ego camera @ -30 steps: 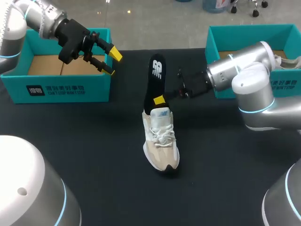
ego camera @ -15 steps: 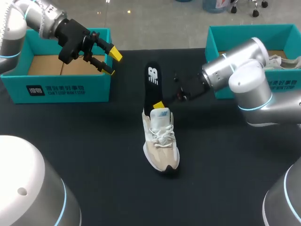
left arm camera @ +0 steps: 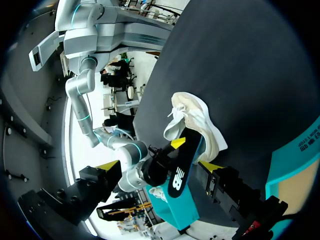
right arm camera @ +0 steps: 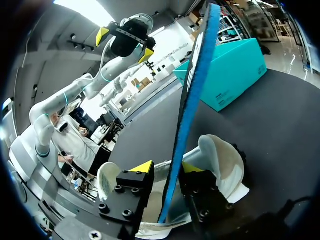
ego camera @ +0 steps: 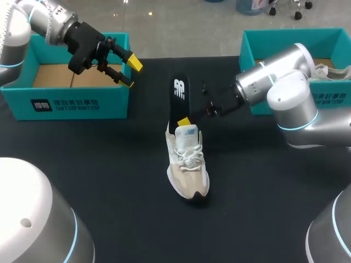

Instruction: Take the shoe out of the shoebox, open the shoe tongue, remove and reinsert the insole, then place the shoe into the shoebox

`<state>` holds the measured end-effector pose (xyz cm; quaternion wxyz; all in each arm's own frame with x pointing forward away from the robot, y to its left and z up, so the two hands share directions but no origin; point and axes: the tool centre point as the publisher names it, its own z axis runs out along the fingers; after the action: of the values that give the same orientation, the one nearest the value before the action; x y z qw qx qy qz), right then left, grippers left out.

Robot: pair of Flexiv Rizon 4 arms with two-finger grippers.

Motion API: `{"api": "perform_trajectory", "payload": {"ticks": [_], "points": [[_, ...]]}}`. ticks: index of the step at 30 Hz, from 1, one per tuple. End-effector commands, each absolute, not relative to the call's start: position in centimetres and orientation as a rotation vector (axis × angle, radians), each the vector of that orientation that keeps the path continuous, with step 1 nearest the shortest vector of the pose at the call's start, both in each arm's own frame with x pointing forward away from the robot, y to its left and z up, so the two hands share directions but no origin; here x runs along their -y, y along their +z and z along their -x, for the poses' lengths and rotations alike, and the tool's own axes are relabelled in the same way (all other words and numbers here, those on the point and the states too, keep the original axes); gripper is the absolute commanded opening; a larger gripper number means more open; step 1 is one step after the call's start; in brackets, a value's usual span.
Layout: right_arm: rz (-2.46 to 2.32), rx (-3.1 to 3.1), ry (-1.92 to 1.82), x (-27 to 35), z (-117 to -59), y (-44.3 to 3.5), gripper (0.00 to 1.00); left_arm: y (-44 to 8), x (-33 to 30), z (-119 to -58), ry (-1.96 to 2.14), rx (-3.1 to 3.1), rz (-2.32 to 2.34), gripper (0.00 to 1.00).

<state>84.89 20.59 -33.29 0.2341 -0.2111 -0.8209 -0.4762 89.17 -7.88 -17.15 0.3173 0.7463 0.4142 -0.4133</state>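
A beige and white shoe [ego camera: 187,164] stands on the black table [ego camera: 109,164], toe toward me. A black insole [ego camera: 179,104] with a blue underside stands tilted, its lower end in the shoe's heel opening. My right gripper [ego camera: 186,123] straddles that lower end. In the right wrist view the insole [right arm camera: 192,95] rises between the fingers of my right gripper [right arm camera: 167,167], with a gap showing beside one yellow tip, over the shoe [right arm camera: 220,160]. My left gripper [ego camera: 132,74] hangs open and empty above the left shoebox [ego camera: 66,101]; its wrist view shows the shoe [left arm camera: 200,125] and insole [left arm camera: 180,170] far ahead.
A second teal shoebox [ego camera: 285,38] stands at the back right behind my right arm, with another light shoe [ego camera: 334,74] inside. The left shoebox shows a bare cardboard floor. Black table surface lies open around and in front of the shoe.
My right gripper has stayed nearly in place around the insole, whose lower end now sits deeper in the shoe's heel. Its fingers have parted. My left arm has kept still.
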Motion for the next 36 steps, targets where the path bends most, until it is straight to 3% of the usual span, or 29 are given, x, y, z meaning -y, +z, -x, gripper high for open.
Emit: {"api": "perform_trajectory", "payload": {"ticks": [1, 4, 7, 29, 30, 31, 32, 34, 36], "points": [[0.575, 2.261, -1.299, -20.7, -85.2, -32.9, 0.32, -17.1, 7.8, -89.1, -1.085, -1.090, -1.968, 1.00], [0.567, 2.262, -1.300, -20.9, -85.5, -32.9, 0.22, -17.1, 7.8, -89.1, -1.085, -1.090, -1.968, 1.00], [0.558, 2.253, -1.294, -21.1, -85.6, -33.2, 0.00, -17.1, 7.8, -89.1, -1.085, -1.090, -1.968, 1.00], [0.570, 2.189, -1.199, -21.2, -82.7, -35.3, 0.00, -17.1, 7.8, -89.1, -1.085, -1.090, -1.968, 1.00], [0.574, 2.190, -1.204, -21.2, -82.7, -35.2, 0.05, -17.1, 7.8, -89.1, -1.085, -1.090, -1.968, 1.00], [0.577, 2.194, -1.209, -21.1, -82.8, -35.1, 0.20, -17.1, 7.8, -89.1, -1.085, -1.090, -1.968, 1.00], [0.577, 2.199, -1.217, -21.1, -83.0, -34.9, 0.25, -17.1, 7.8, -89.1, -1.085, -1.090, -1.968, 1.00], [0.571, 2.214, -1.228, -21.3, -83.4, -34.4, 0.34, -17.1, 7.8, -89.1, -1.085, -1.090, -1.968, 1.00], [0.559, 2.227, -1.237, -21.4, -83.8, -33.9, 0.35, -17.1, 7.8, -89.1, -1.085, -1.090, -1.968, 1.00]]}}
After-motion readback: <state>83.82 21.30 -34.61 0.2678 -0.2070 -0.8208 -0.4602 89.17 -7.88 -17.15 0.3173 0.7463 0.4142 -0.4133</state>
